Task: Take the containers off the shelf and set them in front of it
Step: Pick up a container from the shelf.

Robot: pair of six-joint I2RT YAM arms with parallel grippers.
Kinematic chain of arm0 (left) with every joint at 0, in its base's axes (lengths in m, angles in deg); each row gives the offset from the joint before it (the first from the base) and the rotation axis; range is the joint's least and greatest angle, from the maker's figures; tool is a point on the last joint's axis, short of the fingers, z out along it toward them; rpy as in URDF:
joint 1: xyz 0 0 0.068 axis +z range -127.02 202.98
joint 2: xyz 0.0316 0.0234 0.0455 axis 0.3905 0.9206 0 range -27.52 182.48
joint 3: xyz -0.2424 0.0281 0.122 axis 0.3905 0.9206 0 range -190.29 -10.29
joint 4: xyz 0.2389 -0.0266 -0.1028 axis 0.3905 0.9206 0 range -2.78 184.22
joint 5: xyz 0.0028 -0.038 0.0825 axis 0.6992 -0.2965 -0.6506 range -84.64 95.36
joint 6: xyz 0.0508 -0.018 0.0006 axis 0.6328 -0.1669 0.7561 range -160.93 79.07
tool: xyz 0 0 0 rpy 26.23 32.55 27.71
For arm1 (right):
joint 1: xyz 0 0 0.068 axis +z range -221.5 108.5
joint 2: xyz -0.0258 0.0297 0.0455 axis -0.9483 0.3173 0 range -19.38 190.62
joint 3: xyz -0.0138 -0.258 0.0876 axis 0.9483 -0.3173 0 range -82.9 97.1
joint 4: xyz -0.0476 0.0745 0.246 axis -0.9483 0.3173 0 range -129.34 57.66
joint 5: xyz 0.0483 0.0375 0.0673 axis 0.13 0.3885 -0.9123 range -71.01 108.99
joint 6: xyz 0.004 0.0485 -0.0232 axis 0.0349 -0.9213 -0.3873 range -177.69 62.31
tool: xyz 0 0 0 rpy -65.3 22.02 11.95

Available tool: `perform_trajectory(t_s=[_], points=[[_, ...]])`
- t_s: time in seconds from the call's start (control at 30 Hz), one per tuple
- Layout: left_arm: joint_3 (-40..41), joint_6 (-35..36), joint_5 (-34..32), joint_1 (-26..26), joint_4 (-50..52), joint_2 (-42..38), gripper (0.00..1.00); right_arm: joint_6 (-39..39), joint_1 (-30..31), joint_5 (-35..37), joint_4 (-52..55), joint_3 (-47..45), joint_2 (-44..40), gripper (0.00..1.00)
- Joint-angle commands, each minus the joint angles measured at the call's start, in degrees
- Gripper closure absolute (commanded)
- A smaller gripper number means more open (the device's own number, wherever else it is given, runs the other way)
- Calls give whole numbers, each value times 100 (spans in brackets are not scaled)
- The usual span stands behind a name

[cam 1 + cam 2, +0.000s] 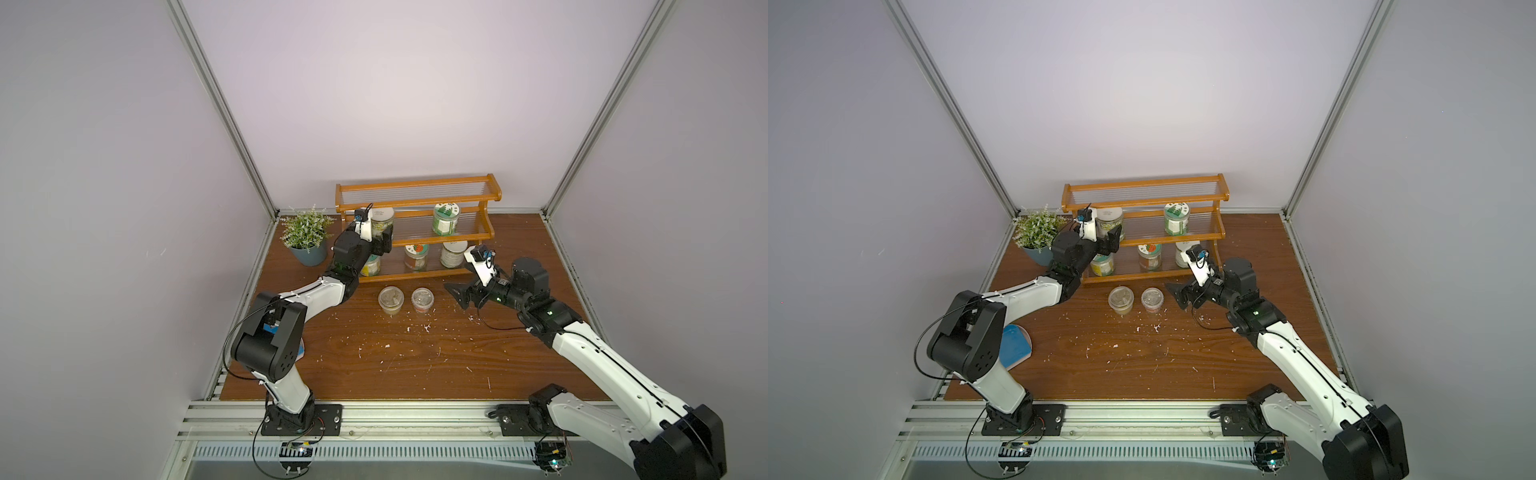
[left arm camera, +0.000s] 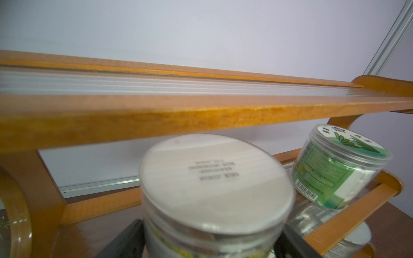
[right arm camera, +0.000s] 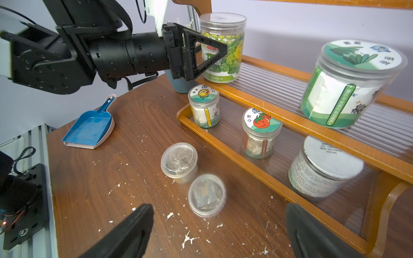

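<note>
A white-lidded jar [image 2: 214,185] stands at the left end of the shelf's [image 1: 415,195] middle step, between the fingers of the left gripper [image 1: 384,243]. Whether they press on it or stand just off its sides cannot be told. A green-labelled jar [image 1: 445,219] stands further right on that step. The bottom step holds a sunflower-lidded jar [image 3: 203,109], a tomato-lidded jar [image 3: 260,134] and a grey-lidded jar [image 3: 324,172]. A lidded cup [image 1: 391,300] and a second cup [image 1: 422,300] stand just before the shelf. The right gripper [image 1: 459,296] hangs near the shelf's front right corner, fingers spread wide, empty.
</note>
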Motion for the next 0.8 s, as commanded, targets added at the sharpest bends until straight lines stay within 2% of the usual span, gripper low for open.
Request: perform_trajectory(t_s=[0.0,0.13,0.77], points=[[-13,61,177,67,-45,-109,5,-73,-25,-193,-229,-42,-30,1],[-174,167,249,67,164,-44,0,-73,-28,-210,-255,-50,-6,1],[-986,567,161,67,580,451,0,-99,-88,-340,-318,-67,22,1]])
